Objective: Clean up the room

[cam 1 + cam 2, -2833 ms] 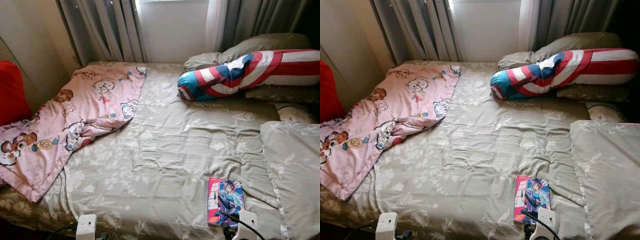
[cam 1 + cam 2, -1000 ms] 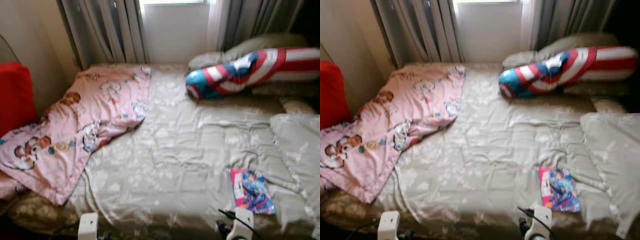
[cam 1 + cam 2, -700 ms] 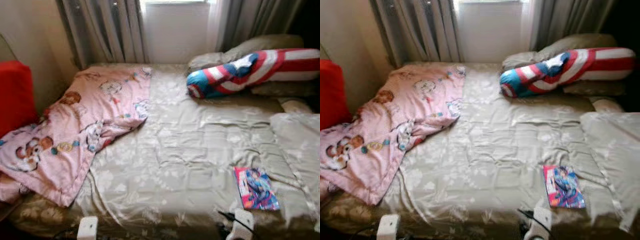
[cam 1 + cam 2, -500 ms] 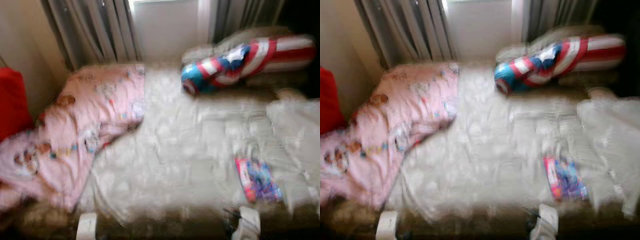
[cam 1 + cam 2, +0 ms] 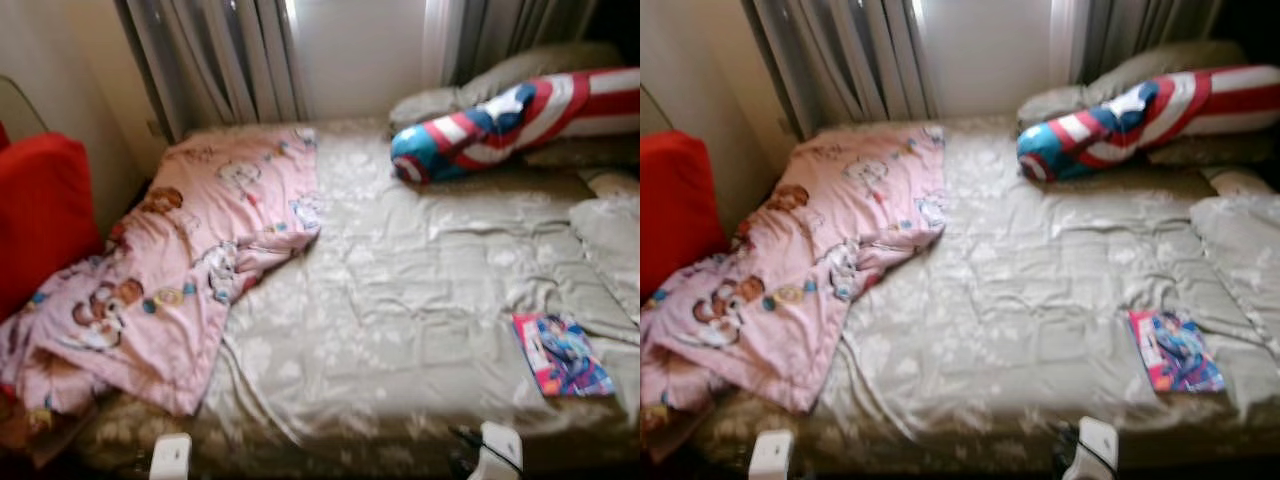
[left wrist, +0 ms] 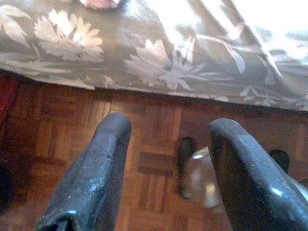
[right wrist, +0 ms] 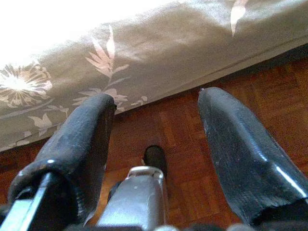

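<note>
Bed (image 5: 400,300): grey floral cover, slightly blurred.
Pink blanket (image 5: 190,260): bunched at left, its near corner overhanging the edge.
Book (image 5: 562,354): near right; cover art unreadable.
Striped bolster (image 5: 500,120): far right, cut off.
Left tool (image 6: 168,178): fingers apart, empty, above parquet floor (image 6: 62,144).
Right tool (image 7: 159,154): likewise spread, empty.

My black fingers (image 6: 91,183) look scuffed and faintly glossy. Below them lies warm parquet wood floor (image 6: 62,139). The bedspread (image 5: 400,300) is soft, satiny cloth; the book (image 5: 562,354) has a glossy paper cover.
</note>
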You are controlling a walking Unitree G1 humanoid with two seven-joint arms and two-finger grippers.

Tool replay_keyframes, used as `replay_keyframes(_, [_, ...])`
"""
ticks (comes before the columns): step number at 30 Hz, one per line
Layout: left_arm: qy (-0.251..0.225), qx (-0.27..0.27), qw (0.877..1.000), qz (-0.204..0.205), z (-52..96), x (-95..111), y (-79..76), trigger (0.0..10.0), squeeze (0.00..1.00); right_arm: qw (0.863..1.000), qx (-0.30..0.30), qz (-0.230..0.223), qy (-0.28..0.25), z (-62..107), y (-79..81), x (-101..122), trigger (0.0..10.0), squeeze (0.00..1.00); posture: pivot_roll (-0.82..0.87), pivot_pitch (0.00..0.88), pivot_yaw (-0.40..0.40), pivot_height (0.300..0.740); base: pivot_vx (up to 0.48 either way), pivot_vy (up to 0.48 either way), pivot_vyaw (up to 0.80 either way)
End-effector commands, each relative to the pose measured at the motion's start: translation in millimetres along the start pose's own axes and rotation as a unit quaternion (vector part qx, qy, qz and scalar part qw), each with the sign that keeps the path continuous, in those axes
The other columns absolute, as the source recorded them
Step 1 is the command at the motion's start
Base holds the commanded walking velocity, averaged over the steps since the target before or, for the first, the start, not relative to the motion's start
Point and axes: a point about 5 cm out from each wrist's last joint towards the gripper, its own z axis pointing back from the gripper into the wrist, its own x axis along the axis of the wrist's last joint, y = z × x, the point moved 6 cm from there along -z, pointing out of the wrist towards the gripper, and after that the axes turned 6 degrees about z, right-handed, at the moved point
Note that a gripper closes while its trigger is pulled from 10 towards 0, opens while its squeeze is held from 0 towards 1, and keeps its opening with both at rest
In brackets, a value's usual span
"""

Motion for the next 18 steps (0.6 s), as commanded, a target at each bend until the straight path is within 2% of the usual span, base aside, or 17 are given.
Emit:
replay_keyframes(1, [0.007,0.013,1.0,0.002,2.4,-3.8,10.8,10.0,0.0,1.0,0.014,-0.002,-0.004,-0.9,13.2,2.9,10.0,0.0,-0.03,0.0,0.042,0.74,0.0,0.322,0.0])
replay_keyframes(13, [0.007,0.014,1.0,0.003,2.8,-3.8,12.7,10.0,0.0,1.0,0.014,-0.001,-0.004,-0.9,13.2,2.8,10.0,0.0,-0.03,0.0,0.041,0.74,0.0,0.322,0.0])
replay_keyframes(15, [0.011,0.008,1.0,0.007,-0.8,-9.2,-9.9,10.0,0.0,1.0,0.019,0.018,-0.007,-0.9,13.5,3.9,10.0,0.0,-0.03,0.0,0.031,0.74,0.0,0.322,0.0])
replay_keyframes(18, [0.01,0.01,1.0,0.008,-0.7,-7.2,-6.3,10.0,0.0,1.0,0.02,0.02,-0.007,-1.0,13.8,4.3,10.0,0.0,-0.03,0.0,0.032,0.74,0.0,0.32,0.0])
